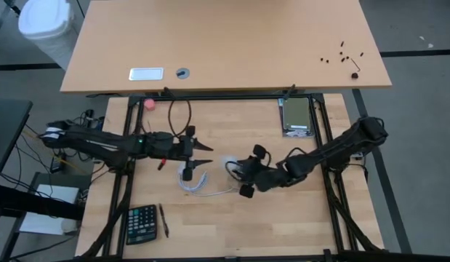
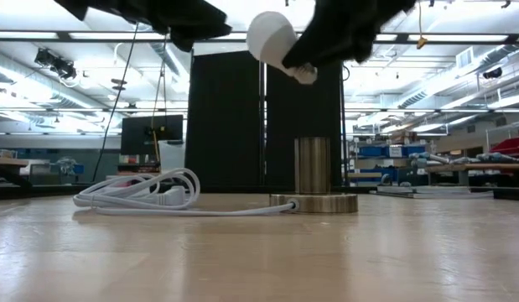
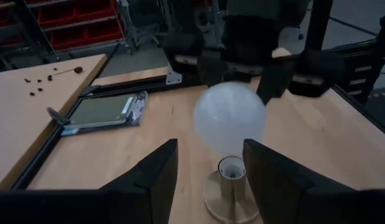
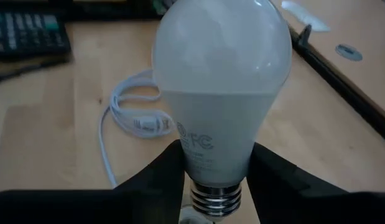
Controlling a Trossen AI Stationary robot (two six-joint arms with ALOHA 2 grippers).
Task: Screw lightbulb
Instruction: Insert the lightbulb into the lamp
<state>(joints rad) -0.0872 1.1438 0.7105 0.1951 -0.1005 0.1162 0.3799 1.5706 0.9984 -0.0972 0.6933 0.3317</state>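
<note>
While both arms meet at the middle of the worktop from above, the right pincer holds the bulb beside the left pincer, with a calculator well apart. At table height, the bulb hangs tilted in the air above the metal socket and white cord. The left pincer stands open and empty well above the socket, the bulb just ahead. The right pincer is clamped on the bulb's neck.
</note>
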